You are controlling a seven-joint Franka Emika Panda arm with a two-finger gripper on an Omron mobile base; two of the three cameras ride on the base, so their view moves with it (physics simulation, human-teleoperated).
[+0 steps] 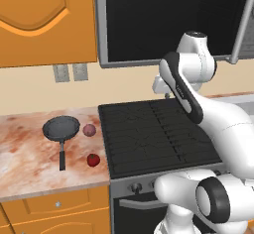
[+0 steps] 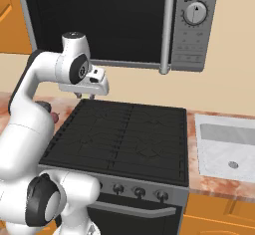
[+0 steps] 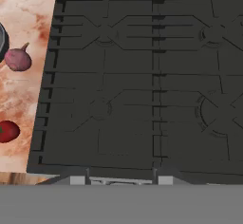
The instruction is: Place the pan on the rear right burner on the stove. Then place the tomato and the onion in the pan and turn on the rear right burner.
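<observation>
Nearest, the stove [image 3: 142, 99] lies bare under the gripper [image 2: 84, 95] — fingers apart, holding nothing — while the pan [image 1: 61, 128], onion [image 1: 89, 130] and tomato [image 1: 93, 160] wait on the counter [image 1: 30, 158] to its left, none yet moved.

- Glossy white arm [image 1: 218, 119] built of rounded, bulbous shells
- Dark grey discs and bands at its joints
- Small white claw [image 2: 85, 95] with short fingers

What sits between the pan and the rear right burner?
The onion. The pan is on the counter left of the stove, with the onion beside it on the stove side. The grates across to the rear right burner are bare.
</observation>
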